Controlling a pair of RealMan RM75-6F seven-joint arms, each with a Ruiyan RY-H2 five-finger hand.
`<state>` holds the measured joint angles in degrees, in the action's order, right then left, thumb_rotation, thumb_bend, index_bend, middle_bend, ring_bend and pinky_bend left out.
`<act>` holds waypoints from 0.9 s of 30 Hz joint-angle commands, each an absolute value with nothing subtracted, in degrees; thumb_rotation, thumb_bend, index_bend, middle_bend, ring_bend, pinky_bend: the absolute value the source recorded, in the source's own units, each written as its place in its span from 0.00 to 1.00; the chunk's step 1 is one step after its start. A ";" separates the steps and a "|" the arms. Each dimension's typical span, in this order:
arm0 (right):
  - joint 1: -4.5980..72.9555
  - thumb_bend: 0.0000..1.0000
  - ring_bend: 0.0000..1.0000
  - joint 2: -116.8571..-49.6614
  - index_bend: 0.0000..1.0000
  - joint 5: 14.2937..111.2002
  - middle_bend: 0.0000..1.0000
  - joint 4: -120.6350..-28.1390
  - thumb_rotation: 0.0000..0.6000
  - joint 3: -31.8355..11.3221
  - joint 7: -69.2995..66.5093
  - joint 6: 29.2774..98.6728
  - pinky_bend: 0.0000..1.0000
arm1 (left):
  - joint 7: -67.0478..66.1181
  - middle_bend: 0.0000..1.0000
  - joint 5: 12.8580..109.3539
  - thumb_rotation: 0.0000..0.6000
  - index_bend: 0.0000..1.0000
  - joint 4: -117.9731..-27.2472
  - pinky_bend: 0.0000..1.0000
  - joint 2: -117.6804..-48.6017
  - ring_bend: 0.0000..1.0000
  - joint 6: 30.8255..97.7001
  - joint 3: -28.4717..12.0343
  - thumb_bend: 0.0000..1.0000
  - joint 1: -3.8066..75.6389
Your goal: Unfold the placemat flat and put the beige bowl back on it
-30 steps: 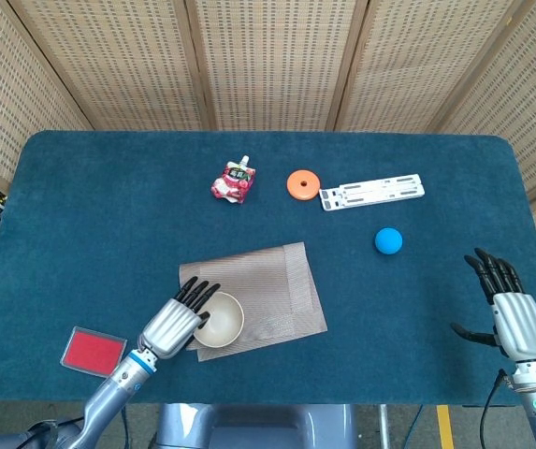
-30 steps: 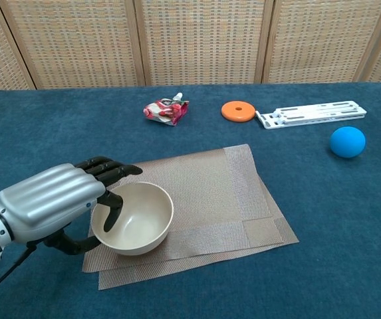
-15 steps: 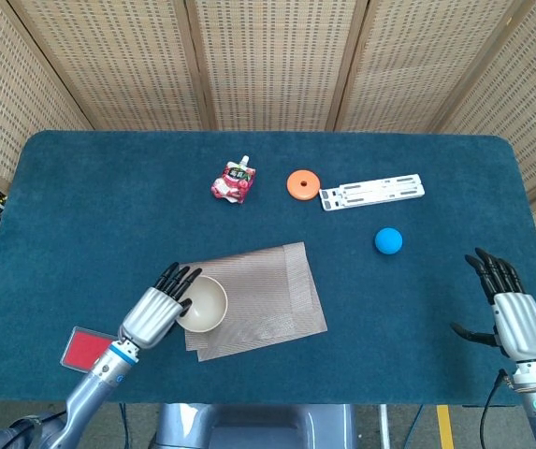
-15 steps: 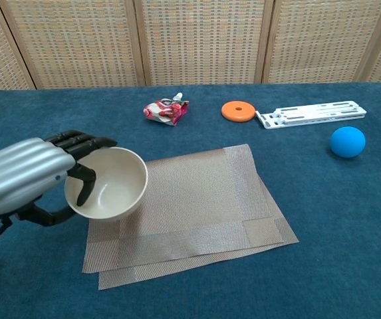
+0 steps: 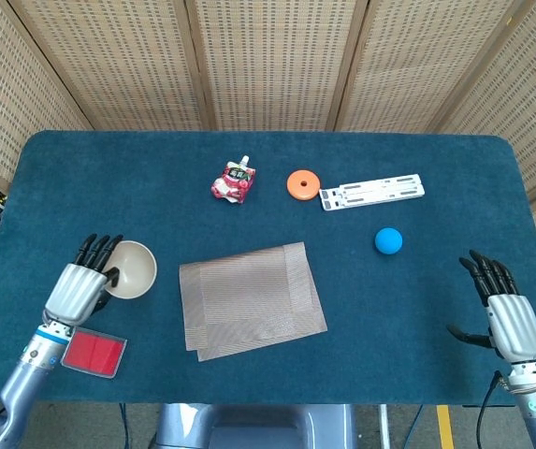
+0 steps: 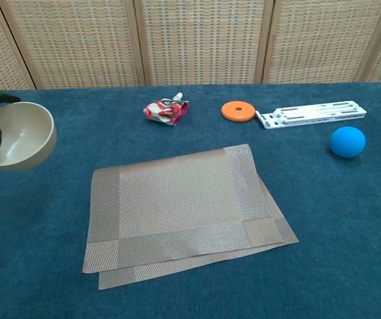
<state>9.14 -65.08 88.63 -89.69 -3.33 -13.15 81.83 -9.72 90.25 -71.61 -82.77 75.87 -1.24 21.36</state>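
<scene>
Table (image 5: 108,178): rectangular, rounded corners, covered in dark teal-blue carpet-like fabric. Backdrop: folding screen (image 5: 268,65) of woven rattan-patterned panels in light wooden frames, standing behind the table's far edge. Floor: grey, with a yellow line (image 5: 445,426) at lower right. Lighting: even, soft.

Head view looks steeply down from high above the near edge, taking in the whole blue table (image 5: 80,178) and the wicker screens (image 5: 268,56) at the far side. Chest view sits lower and closer, facing the far side at a shallow angle. Both share the folded placemat (image 5: 252,298) and the table's middle.
</scene>
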 commanded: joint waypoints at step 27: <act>9.05 0.07 0.00 -65.29 0.06 88.31 0.00 -90.14 1.00 -3.18 -11.90 81.68 0.00 | 4.19 0.00 82.97 1.00 0.48 -48.37 0.00 -87.89 0.00 65.44 -0.65 0.23 19.30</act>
